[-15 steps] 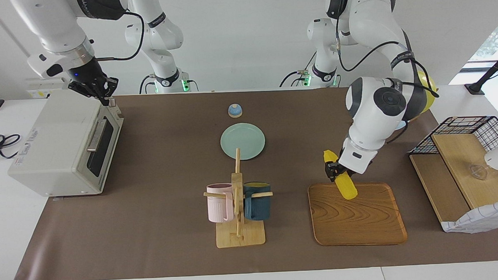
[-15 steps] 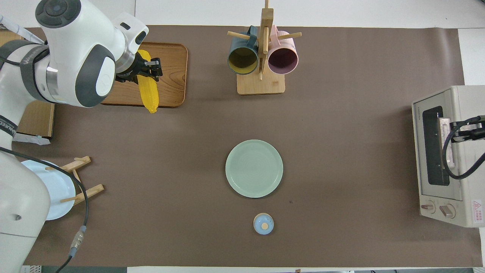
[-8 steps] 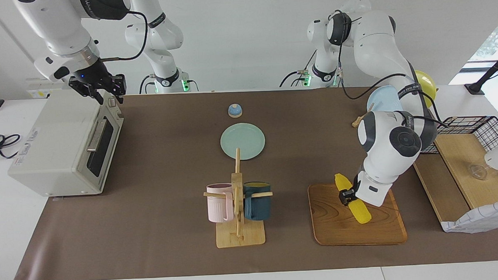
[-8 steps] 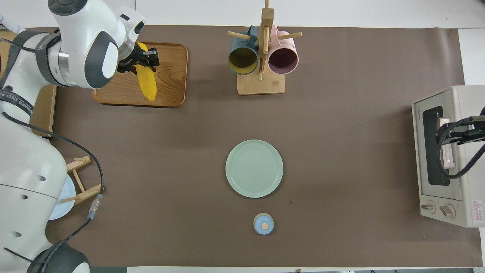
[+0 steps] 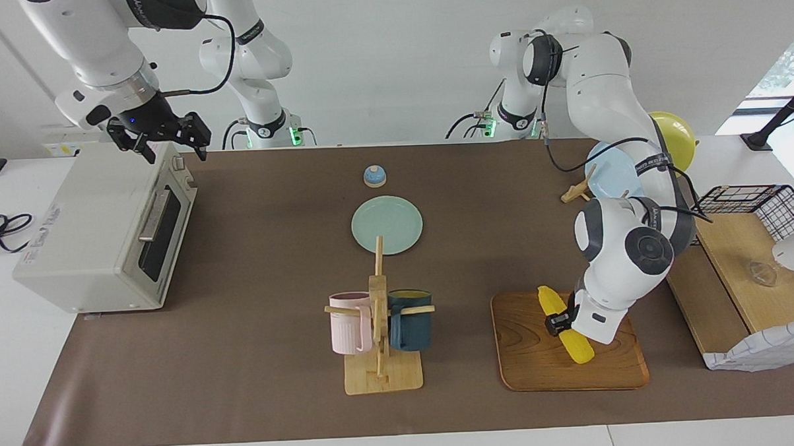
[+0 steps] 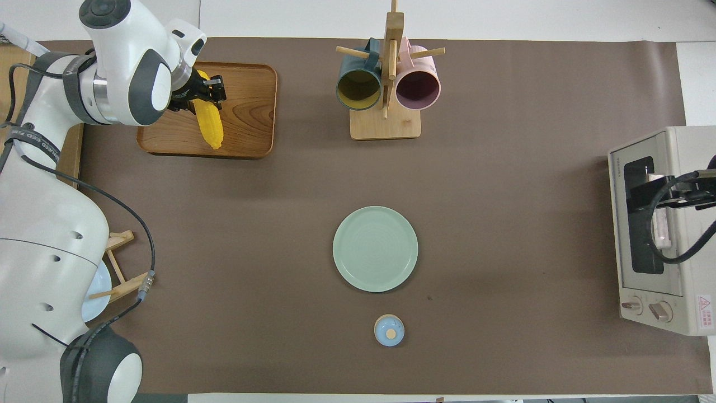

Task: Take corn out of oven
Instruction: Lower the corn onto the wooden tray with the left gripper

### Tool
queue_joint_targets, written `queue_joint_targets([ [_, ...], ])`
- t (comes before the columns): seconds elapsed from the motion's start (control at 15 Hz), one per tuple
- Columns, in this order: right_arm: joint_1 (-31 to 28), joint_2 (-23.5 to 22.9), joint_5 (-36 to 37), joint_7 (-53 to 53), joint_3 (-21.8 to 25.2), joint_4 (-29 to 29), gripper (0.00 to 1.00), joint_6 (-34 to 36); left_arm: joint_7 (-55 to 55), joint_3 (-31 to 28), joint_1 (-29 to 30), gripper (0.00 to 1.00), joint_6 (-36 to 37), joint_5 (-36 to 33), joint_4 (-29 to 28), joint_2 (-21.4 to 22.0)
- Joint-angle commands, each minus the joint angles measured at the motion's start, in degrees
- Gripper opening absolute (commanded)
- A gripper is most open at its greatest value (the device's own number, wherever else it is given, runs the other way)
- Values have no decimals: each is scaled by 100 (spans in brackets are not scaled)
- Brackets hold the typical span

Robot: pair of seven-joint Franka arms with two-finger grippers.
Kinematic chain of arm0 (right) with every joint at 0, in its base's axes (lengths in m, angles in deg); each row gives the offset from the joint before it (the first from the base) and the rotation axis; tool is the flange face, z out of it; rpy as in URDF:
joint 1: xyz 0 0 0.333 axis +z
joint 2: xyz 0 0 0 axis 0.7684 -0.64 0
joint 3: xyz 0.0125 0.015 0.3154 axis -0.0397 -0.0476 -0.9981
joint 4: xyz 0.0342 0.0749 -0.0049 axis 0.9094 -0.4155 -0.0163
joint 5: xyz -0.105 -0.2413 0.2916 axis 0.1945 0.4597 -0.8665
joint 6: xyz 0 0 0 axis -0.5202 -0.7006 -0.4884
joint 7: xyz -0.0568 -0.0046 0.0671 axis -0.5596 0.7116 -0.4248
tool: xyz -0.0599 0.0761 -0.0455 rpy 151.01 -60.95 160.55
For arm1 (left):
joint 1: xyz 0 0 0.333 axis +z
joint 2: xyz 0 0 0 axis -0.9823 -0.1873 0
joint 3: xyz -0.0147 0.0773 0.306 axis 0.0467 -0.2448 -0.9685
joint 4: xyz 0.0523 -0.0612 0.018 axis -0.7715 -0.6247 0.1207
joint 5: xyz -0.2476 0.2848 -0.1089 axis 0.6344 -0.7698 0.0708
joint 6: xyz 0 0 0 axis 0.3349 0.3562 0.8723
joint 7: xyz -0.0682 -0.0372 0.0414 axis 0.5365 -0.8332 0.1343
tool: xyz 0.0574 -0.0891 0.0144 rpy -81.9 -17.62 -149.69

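Note:
The yellow corn (image 5: 550, 300) is in my left gripper (image 5: 559, 321), which is shut on its middle. The cob lies tilted, low over the wooden tray (image 5: 541, 370), its thin end down at the tray's surface. In the overhead view the corn (image 6: 211, 122) and left gripper (image 6: 202, 96) are over the tray (image 6: 251, 112). The off-white oven (image 5: 100, 227) stands at the right arm's end of the table with its dark glass door shut. My right gripper (image 5: 173, 148) hangs open and empty just above the oven's top front edge. It also shows in the overhead view (image 6: 640, 195) over the oven (image 6: 691, 235).
A wooden mug rack (image 5: 380, 355) with a pink mug and a dark blue mug stands mid-table. Nearer to the robots lie a green plate (image 5: 387, 224) and a small blue knob-topped lid (image 5: 375, 176). A plate stand (image 5: 606, 173) and a shelf with a wire basket (image 5: 742, 264) are at the left arm's end.
My left gripper has carried the corn down and farther over the tray. My right gripper has stayed just above the oven's top front edge and spread its fingers.

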Motion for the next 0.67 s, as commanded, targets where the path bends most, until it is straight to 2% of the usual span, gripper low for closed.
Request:
queue_joint_targets([
  [0.0,483,-103,54,-96,412,157,100,57,14,-25,-25,0,23,-152,343,-177],
  [0.4,626,-314,134,-96,546,456,100,215,22,-7,-25,0,5,-152,335,-159],
  [0.47,695,-306,125,-96,572,456,100,223,22,-8,-25,18,32,-152,335,-159],
  [0.53,757,-288,107,-96,642,439,100,224,14,-25,-60,99,58,-152,335,-159],
  [0.6,758,-271,98,-96,695,413,100,232,14,-25,-43,100,102,-152,335,-150],
])
